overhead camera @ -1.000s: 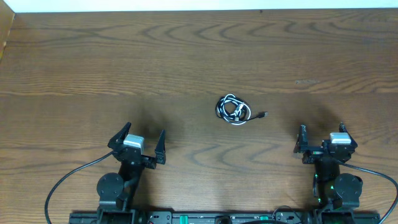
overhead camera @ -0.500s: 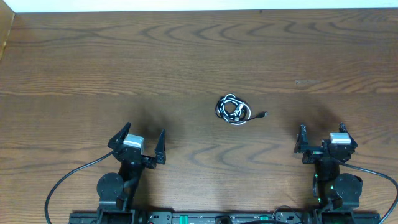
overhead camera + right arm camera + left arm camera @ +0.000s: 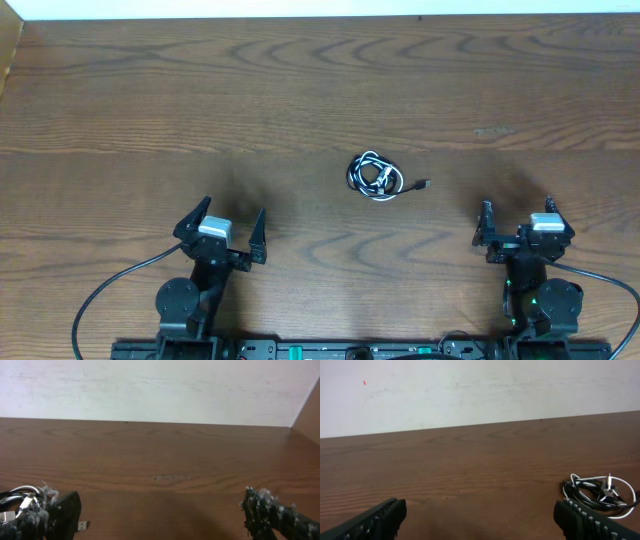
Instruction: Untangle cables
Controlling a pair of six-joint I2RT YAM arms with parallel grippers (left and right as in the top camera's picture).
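Cables point(image 3: 375, 177): one white cord and one black, wound together into a small tight coil of overlapping loops. It lies flat mid-desk point(image 3: 300, 90), a bit right of centre, ahead of both arms and between them.

One plug point(image 3: 421, 185) sticks out on a short free tail toward the right arm. The left wrist view shows what looks like a metal jack point(image 3: 609, 485) inside the coil.

Handling, my guess:
- Very light and limp, so the whole bundle will drag along if only one arm pulls.
- Thin and low on the wood, so hard to pinch.
- The smooth jacket may slip.

Grips:
- Right arm takes the tail just behind the plug.
- Left arm takes the outer white loop on its side.

Left fingers point(image 3: 193, 220) are spread wide and hold nothing. Right fingers point(image 3: 486, 225) are the same. Both are well apart from the cables.
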